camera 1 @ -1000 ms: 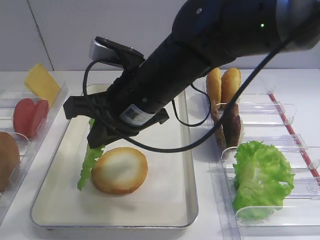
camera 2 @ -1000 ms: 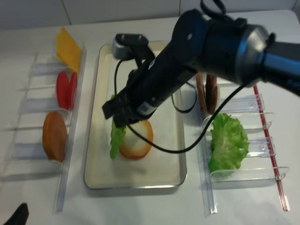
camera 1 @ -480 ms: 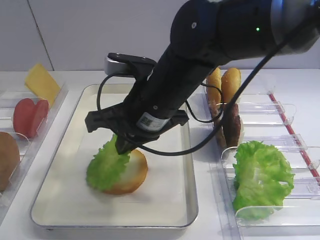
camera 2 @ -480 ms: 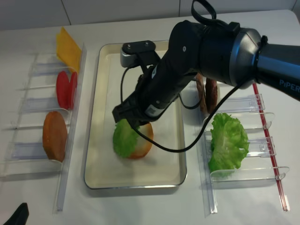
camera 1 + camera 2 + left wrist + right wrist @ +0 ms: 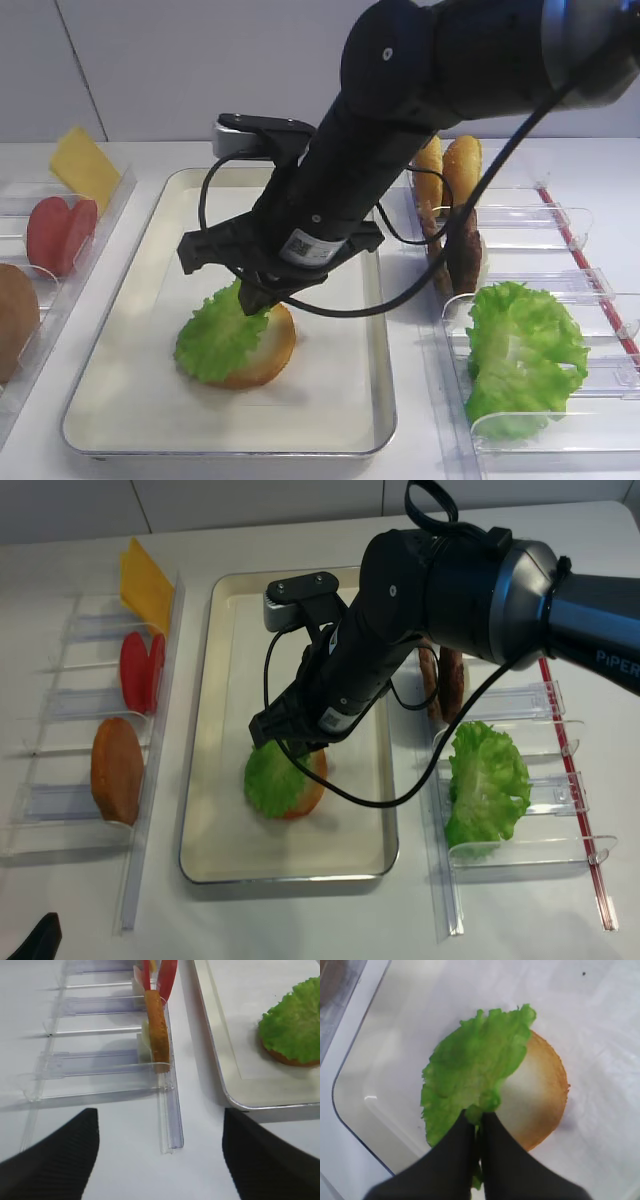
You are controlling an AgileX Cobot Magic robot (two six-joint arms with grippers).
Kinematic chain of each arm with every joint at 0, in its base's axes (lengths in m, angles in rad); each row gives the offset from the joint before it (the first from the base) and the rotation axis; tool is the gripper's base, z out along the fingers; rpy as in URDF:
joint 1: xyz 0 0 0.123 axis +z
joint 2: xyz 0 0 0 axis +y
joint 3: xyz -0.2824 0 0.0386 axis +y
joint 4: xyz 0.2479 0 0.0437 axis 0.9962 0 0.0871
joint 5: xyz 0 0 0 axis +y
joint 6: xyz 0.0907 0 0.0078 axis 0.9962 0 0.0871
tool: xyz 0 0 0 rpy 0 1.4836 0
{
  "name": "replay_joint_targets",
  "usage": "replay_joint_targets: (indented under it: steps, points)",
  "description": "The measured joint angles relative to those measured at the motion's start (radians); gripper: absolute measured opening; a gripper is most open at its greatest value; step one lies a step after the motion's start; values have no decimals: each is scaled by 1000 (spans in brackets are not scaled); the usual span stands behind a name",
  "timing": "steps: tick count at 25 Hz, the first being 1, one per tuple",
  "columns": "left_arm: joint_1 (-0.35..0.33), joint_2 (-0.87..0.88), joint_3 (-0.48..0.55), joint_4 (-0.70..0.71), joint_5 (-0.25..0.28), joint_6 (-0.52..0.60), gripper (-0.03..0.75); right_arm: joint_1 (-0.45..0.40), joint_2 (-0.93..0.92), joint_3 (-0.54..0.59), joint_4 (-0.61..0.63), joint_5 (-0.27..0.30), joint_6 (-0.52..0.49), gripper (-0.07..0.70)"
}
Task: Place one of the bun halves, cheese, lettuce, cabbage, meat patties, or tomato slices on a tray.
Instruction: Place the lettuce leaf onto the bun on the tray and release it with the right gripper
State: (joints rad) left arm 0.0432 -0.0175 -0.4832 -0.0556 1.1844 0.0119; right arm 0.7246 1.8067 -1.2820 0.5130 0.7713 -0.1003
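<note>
Right wrist view: I am laying the lettuce (image 5: 472, 1067) on the bun half (image 5: 540, 1095); jaws are pinching its edge, needing to let go.

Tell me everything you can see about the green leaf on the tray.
The lettuce is one bright green ruffled leaf with a frilly edge. It lies draped over the bun half on the tray, covering most of the bun's left side and spilling past it onto the paper liner. The right tool is shut on the leaf's near edge, so it is not yet released.
</note>
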Motion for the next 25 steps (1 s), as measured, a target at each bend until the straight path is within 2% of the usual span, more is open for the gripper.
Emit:
replay_joint_targets:
  steps: [2,8,10,15,20,22,25]
  points:
    - [0,0,0,0,0,0,482,0,0,0,15,4,-27,121]
    - [0,0,0,0,0,0,482,0,0,0,41,6,-55,534]
    - [0,0,0,0,0,0,482,0,0,0,39,6,-58,590]
    - [0,0,0,0,0,0,482,0,0,0,-7,10,-60,622]
    - [0,0,0,0,0,0,482,0,0,0,-52,43,-60,624]
    - [0,0,0,0,0,0,482,0,0,-16,-94,83,-60,624]
    - [0,0,0,0,0,0,482,0,-3,-73,-177,175,-32,624]
